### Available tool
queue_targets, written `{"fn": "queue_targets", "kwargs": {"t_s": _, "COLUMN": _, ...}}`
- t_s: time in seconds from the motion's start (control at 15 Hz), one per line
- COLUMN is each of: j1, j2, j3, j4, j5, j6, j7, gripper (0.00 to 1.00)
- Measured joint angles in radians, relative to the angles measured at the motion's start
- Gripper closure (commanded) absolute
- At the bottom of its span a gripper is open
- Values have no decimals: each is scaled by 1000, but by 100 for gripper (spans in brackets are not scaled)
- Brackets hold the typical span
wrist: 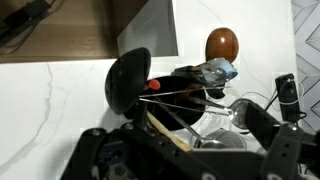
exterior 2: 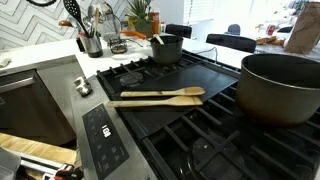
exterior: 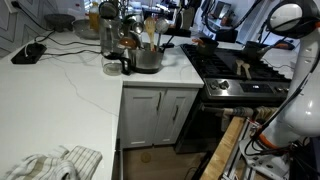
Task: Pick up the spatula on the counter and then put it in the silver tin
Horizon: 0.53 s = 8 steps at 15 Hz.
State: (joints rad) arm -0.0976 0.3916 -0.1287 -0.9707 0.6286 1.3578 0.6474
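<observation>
Pale wooden spatula (exterior: 148, 30) appears already upright in round silver tin (exterior: 146, 58), far counter (exterior: 60, 85); gripper (wrist: 190, 150) open.

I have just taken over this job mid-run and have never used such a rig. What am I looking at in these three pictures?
The machine is one white robot arm ending in a two-fingered pincer. An exterior view shows the white counter, where the silver tin, full of utensils, stands beside a glass jar. Another exterior view looks across the stove, where two wooden utensils lie next to a large dark pot. The wrist view looks down from the arm's own camera onto the tin, with a black ladle sticking out. The pincer's fingers look spread apart, and nothing is clearly held.
</observation>
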Motion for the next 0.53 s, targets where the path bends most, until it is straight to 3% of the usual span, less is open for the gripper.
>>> {"fn": "queue_targets", "kwargs": {"t_s": 0.27, "j1": 56, "j2": -60, "j3": 0, "j4": -28, "j5": -150, "j6": 99, "j7": -123, "gripper": 0}}
{"fn": "queue_targets", "kwargs": {"t_s": 0.53, "j1": 133, "j2": -142, "j3": 1, "j4": -130, "j5": -331, "j6": 242, "j7": -207, "gripper": 0}}
